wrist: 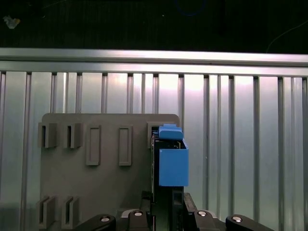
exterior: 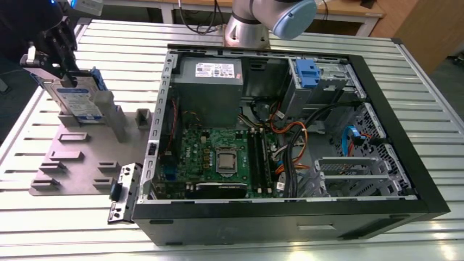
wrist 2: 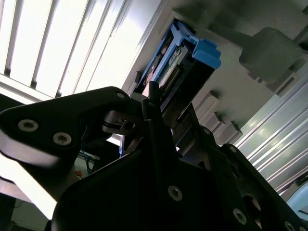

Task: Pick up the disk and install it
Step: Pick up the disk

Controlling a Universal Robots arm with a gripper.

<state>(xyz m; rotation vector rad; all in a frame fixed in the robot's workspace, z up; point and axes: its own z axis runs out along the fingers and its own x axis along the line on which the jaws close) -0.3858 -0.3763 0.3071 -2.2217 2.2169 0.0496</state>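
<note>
Inspection finding: the disk stands on edge in a slot of the grey fixture plate, which lies flat on the slatted table at the exterior view's left. Its broad labelled face is upright and its thin upper edge is turned up toward the arm. The gripper sits directly above that edge and down at its level, so the disk lies straight below the tool rather than off to either side. In the first wrist view the disk appears edge-on as a narrow strip. Its blue carrier runs away from the tool, and the blue end tab is at the far end of it. The tool addresses the middle of the disk, lined up with the disk's upper edge. The second wrist view agrees, with the tab at one end of the disk, away from the tool body. The gripper is clamped on the disk. The disk's lower edge appears seated in its slot. The open computer case lies well apart, toward the exterior view's right. The blue-latched drive cage is in its far corner, on the side away from the fixture.
</note>
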